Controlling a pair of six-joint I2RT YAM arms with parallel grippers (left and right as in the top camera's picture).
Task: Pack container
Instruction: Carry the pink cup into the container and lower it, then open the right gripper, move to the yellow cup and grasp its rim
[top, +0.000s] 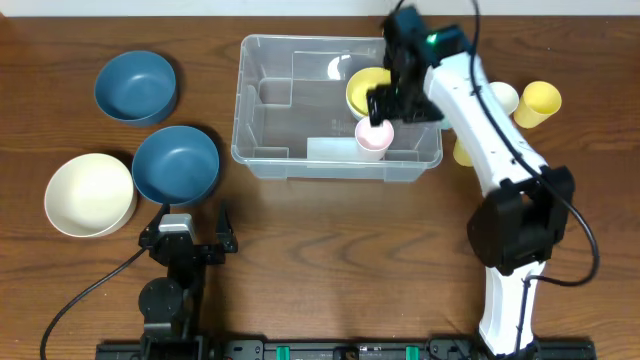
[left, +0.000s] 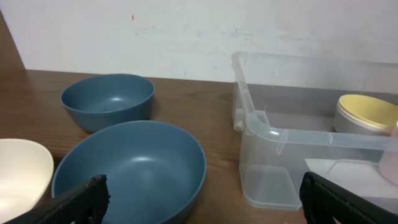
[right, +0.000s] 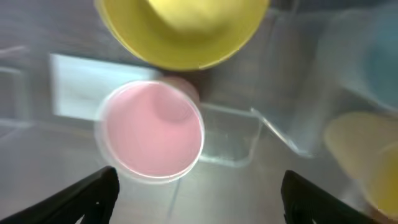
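The container (top: 285, 125), a large clear plastic bin, sits on the table in the upper middle of the overhead view, long side toward the robot. It is partly packed. A yellow bowl (top: 358, 90), stacked in a white one, stands upright in its right end, and a pink cup (top: 374, 137) stands upright just below it in the frame, near the front wall. A pale flat rectangle (top: 330, 150) lies on the floor beside the cup; what it is cannot be told. The left half of the bin is bare.

The right gripper (top: 395, 95) hangs over the bin's right end. In the right wrist view its jaws are spread wide, the pink cup (right: 152, 134) lying below and between them, touched by neither, with the yellow bowl (right: 180, 31) above it in the frame. The cup looks to be set down and released.

Right of the bin, outside it, a yellow cup (top: 540, 103) and a cream cup (top: 502, 97) stand near each other, and another yellow piece (top: 462, 152) shows from under the arm. At the left of the frame two blue bowls (top: 135, 87) (top: 176, 165) and a cream bowl (top: 90, 193) stand unpacked.

The left gripper (top: 190, 235) is raised at lower left, jaws wide and holding nothing, facing the nearer blue bowl.

By this showing three items are in and at least five remain, so the packing is under halfway.
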